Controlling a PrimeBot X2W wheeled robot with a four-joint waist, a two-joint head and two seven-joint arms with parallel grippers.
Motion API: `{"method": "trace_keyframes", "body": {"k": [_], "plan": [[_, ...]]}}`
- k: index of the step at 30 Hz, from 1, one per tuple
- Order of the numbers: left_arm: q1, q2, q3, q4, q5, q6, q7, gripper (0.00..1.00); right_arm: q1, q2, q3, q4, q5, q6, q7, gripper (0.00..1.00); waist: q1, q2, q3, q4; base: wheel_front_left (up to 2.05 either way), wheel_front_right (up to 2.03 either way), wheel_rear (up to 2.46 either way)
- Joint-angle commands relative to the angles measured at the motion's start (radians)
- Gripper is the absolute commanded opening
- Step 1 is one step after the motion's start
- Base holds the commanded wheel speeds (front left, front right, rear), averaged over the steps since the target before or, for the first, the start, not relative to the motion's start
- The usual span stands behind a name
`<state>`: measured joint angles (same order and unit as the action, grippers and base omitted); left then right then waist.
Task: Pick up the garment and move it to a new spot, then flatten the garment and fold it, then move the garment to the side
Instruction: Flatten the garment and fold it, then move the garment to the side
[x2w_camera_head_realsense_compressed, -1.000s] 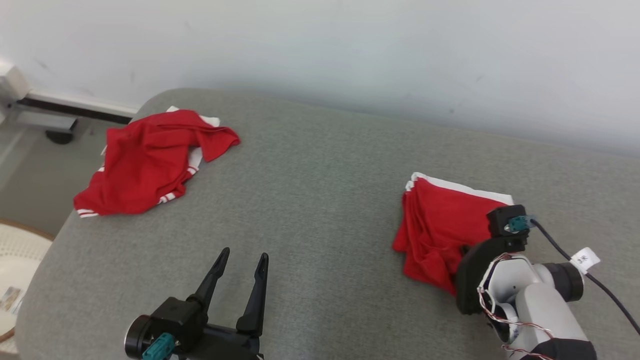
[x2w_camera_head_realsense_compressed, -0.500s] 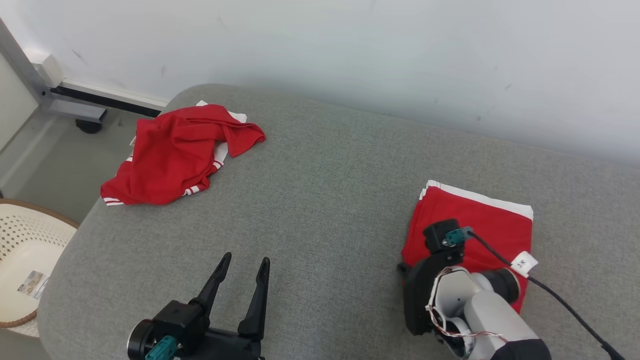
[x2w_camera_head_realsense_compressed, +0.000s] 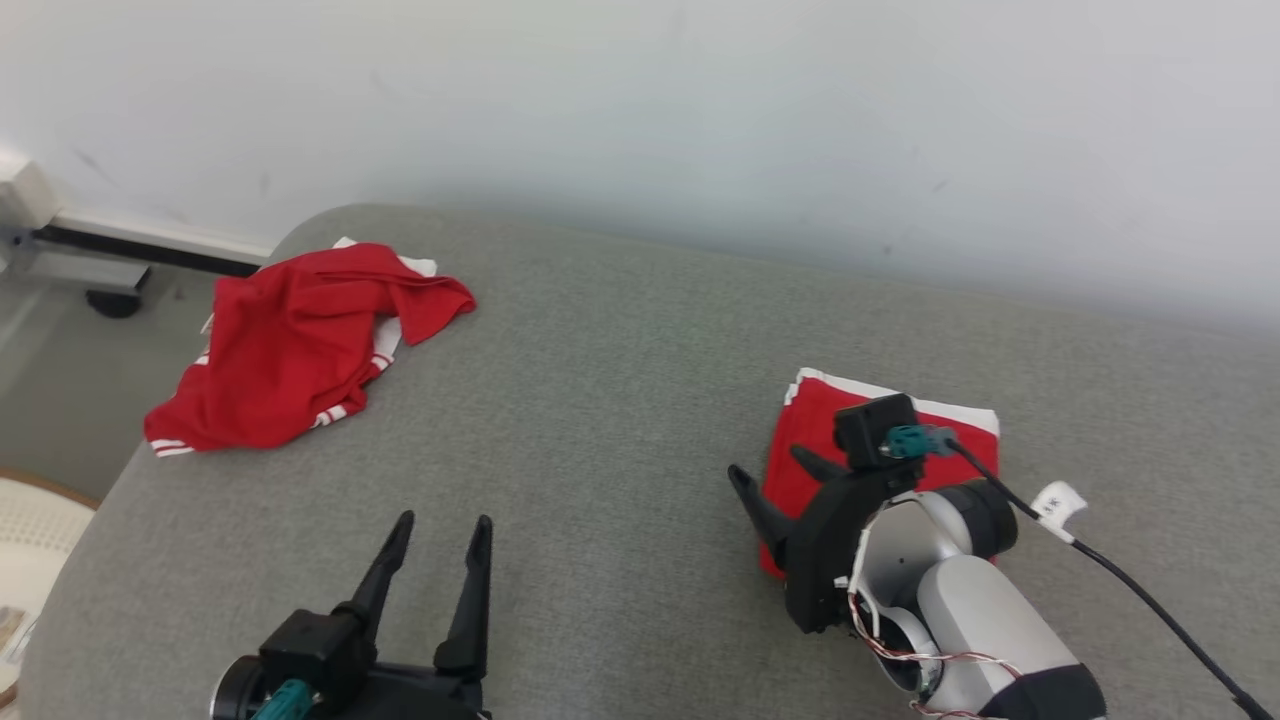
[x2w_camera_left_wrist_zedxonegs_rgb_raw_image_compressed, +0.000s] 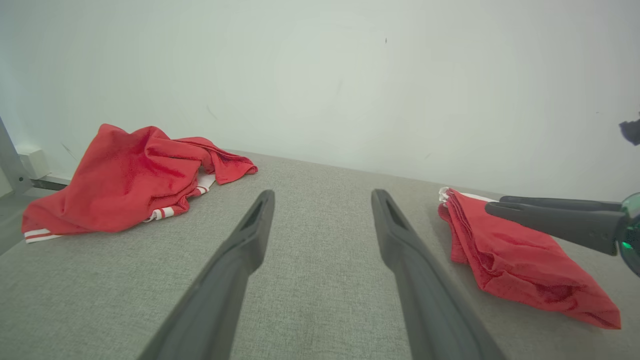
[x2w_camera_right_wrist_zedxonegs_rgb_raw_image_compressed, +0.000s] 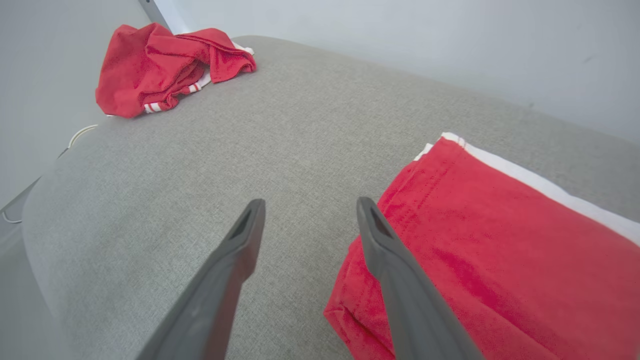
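Both pairs of fingers stand spread and empty: right gripper (x2w_camera_head_realsense_compressed: 766, 462) straddling an edge of the folded garment (x2w_camera_head_realsense_compressed: 815, 418), left gripper (x2w_camera_head_realsense_compressed: 445, 520) over the cushion (x2w_camera_head_realsense_compressed: 600, 400).

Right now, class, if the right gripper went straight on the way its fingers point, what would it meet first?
Probably the bare grey cushion: the right gripper angles down at it, just beside the edge of the folded red garment. The crumpled red garment lies far off to one side.
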<state>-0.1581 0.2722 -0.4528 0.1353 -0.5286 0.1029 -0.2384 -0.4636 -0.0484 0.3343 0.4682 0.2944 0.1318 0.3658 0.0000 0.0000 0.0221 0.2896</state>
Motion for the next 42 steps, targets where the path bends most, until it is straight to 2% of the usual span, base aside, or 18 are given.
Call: {"method": "trace_keyframes", "body": {"k": [1, 8, 15, 17, 24, 29, 36, 42], "plan": [[0.023, 0.009, 0.012, -0.005, -0.003, 0.012, -0.007, 1.00, 0.034, 0.000, -0.022, -0.032, -0.028, -0.002, -0.016, 1.00, 0.0000, 0.0000, -0.023, -0.045, 0.00, 0.00, 0.00], [0.066, 0.034, 0.082, -0.029, -0.004, 0.056, -0.019, 1.00, 0.183, 0.000, -0.134, -0.240, -0.097, -0.002, -0.069, 1.00, 0.0000, 0.0000, -0.045, -0.150, 0.00, 0.00, 0.00], [0.123, 0.028, 0.165, -0.073, -0.020, 0.069, -0.027, 1.00, 0.337, 0.000, -0.278, -0.413, -0.072, -0.002, -0.194, 1.00, 0.0000, 0.0000, -0.052, -0.240, 0.00, 0.00, 0.00], [0.134, 0.023, 0.190, -0.090, -0.010, 0.072, -0.026, 1.00, 0.366, 0.001, -0.280, -0.444, -0.054, -0.002, -0.231, 1.00, 0.0000, 0.0000, -0.053, -0.259, 0.00, 0.00, 0.00], [0.191, -0.015, 0.243, -0.107, -0.023, 0.012, -0.026, 1.00, 0.494, 0.000, -0.309, -0.498, 0.017, -0.002, -0.339, 1.00, 0.0000, 0.0000, -0.072, -0.295, 0.00, 0.00, 0.00], [0.241, -0.068, 0.333, -0.126, -0.019, -0.036, -0.026, 1.00, 0.570, -0.001, -0.354, -0.500, 0.042, -0.002, -0.392, 1.00, 0.0000, 0.0000, -0.095, -0.311, 0.00, 0.00, 0.00], [0.303, -0.107, 0.407, -0.118, 0.049, -0.096, -0.026, 1.00, 0.597, 0.000, -0.363, -0.480, 0.008, -0.002, -0.403, 1.00, 0.0000, 0.0000, -0.094, -0.330, 0.00, 0.00, 0.00], [0.338, -0.111, 0.442, -0.106, 0.098, -0.106, -0.027, 1.00, 0.595, 0.000, -0.357, -0.461, -0.009, -0.002, -0.381, 1.00, 0.0000, 0.0000, -0.088, -0.336, 0.00, 0.00, 0.00]]}}
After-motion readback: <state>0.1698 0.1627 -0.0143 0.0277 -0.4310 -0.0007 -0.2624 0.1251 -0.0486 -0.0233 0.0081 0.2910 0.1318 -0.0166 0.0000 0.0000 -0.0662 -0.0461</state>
